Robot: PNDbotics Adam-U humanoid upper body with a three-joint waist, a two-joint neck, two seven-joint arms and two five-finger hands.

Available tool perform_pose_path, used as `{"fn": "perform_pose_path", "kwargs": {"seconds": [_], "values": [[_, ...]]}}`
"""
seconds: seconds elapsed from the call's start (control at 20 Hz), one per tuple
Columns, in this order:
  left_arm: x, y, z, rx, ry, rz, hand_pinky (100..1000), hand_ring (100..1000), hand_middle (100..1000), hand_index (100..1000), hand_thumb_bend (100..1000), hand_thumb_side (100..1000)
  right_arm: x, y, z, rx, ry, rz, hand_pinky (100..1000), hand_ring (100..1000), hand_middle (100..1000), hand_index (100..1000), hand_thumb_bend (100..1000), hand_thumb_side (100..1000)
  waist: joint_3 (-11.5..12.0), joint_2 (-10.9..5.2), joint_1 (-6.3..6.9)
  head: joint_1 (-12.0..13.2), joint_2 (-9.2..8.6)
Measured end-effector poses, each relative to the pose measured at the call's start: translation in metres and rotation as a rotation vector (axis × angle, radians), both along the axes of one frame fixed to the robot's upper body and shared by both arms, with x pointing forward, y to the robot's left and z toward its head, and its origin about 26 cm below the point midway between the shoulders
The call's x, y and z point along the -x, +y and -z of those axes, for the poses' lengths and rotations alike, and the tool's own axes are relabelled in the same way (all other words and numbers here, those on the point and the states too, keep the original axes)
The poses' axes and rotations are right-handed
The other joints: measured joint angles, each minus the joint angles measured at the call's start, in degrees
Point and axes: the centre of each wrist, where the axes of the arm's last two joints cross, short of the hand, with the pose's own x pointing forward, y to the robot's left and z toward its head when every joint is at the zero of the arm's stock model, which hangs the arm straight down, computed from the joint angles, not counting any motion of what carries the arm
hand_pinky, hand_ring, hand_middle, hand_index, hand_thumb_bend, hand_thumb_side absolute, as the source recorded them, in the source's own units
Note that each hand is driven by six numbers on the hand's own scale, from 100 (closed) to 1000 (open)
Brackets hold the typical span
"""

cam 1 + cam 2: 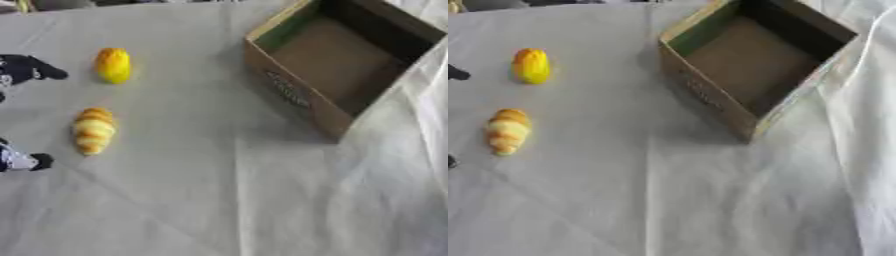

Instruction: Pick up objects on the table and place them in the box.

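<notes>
A striped tan and yellow croissant-shaped piece [93, 130] lies on the white cloth at the left. Beyond it sits a yellow, orange-tipped oval object [113, 65]. The open cardboard box [293, 92] stands at the upper right, and I see nothing inside it. My left hand [26, 70] enters at the left edge. One black fingertip [50, 73] points toward the yellow object, and another tip [35, 161] shows lower down, left of the croissant. The two tips are spread wide apart and touch nothing. My right hand shows in neither view.
The white cloth [219, 200] covers the whole table, with creases across the near part and folds at the right beside the box. The box's near corner [332, 132] juts toward the middle.
</notes>
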Motion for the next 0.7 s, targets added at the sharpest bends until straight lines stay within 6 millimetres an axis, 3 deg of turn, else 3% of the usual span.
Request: {"fn": "perform_pose_path", "kwargs": {"seconds": [0.45,0.6,0.7], "values": [[-0.035,0.005,0.028,-0.014,0.107,-0.074,882,868,836,935,698,116,-0.001,0.002,0.000,0.009,0.005,-0.014,874,1000,633,837,100,586,-0.45,-0.01,-0.04,0.58,0.07],[-0.046,0.006,0.035,-0.012,0.129,-0.093,873,860,831,935,647,131,-0.001,0.002,-0.001,0.011,0.005,-0.017,874,1000,632,837,100,581,-0.71,-0.01,-0.10,0.81,0.09],[-0.052,0.006,0.040,-0.001,0.142,-0.099,866,854,825,934,566,133,-0.001,0.003,-0.001,0.013,0.006,-0.019,874,1000,631,837,100,585,-0.75,-0.01,-0.18,0.94,0.17]]}}
